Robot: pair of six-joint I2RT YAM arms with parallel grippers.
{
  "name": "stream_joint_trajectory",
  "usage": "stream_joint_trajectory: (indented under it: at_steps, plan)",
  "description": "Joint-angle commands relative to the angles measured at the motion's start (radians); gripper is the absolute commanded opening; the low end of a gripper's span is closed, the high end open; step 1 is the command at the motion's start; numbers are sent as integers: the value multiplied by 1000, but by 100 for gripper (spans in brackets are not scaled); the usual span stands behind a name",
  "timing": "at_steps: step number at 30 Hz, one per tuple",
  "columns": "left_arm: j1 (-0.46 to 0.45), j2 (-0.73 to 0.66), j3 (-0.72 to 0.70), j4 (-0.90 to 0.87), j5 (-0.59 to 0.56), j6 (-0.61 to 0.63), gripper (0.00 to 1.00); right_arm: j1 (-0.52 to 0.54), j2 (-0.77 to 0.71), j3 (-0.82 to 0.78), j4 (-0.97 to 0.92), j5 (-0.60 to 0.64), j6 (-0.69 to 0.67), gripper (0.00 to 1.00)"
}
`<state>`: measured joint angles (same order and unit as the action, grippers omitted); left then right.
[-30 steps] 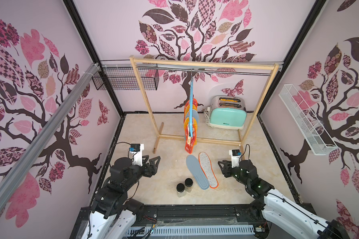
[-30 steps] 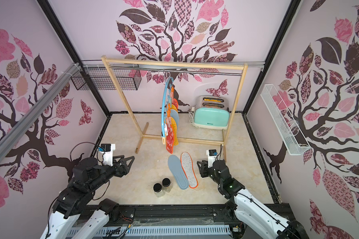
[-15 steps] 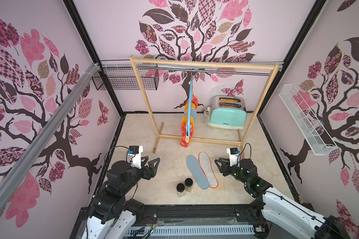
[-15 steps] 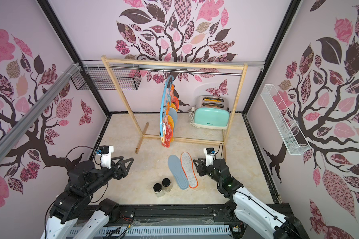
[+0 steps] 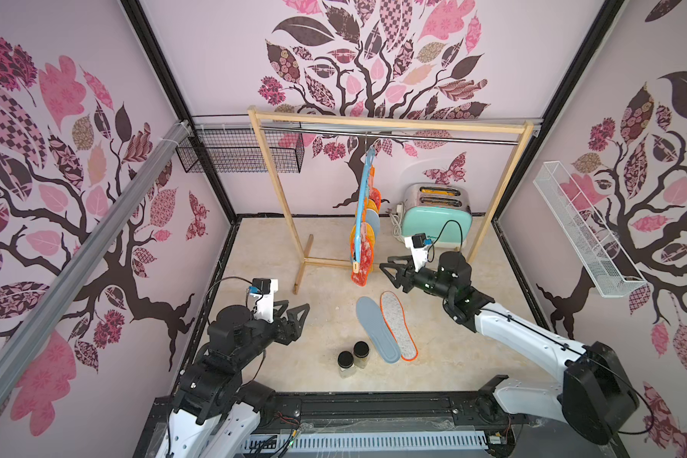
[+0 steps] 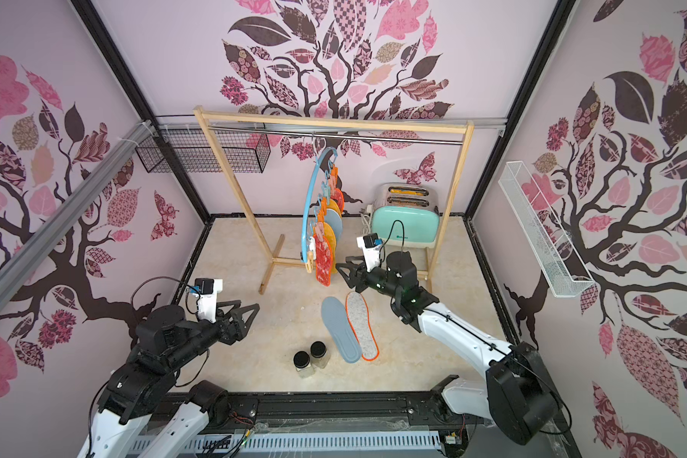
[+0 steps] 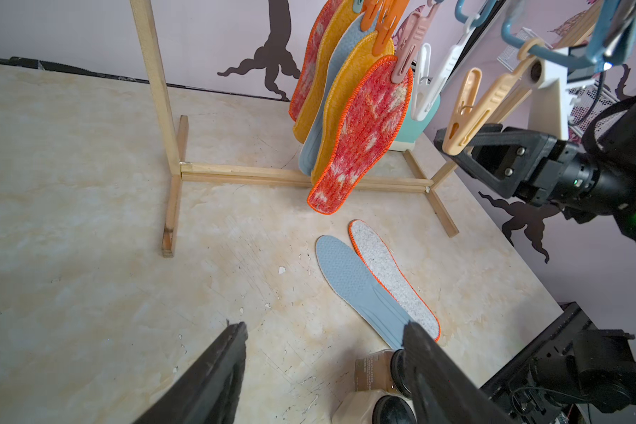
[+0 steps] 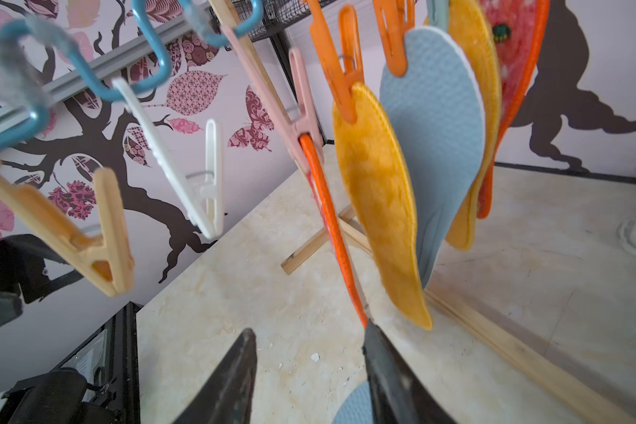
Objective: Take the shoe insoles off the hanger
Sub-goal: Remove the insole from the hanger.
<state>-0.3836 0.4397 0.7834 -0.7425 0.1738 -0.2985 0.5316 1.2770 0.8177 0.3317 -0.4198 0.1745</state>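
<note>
The left hand is part open and empty, low over the counter. Two jars stand nearby, and a grey-blue insole and a felt insole lie flat beyond them. The right hand is open and grips nothing, its fingers still just short of the red insole. Five insoles hang pegged on the hanger. Judged light, thin, floppy, not slippery: take the free lower end and pull down. Risks: the hanger swings, neighbouring insoles crowd, empty pegs dangle. The rack and toaster stand behind.
</note>
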Motion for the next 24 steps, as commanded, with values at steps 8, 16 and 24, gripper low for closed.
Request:
stream_joint_trajectory:
  at_steps: [8, 16, 24]
  plan:
    - [-4, 9, -9, 17, 18, 15, 72, -2, 216, 236, 9, -109, -63, 52]
    - [-4, 17, -9, 15, 20, 15, 72, -2, 332, 319, 21, -161, -48, 47]
    - [-6, 25, -9, 15, 25, 15, 71, 0, 406, 316, 82, -205, 2, 39]
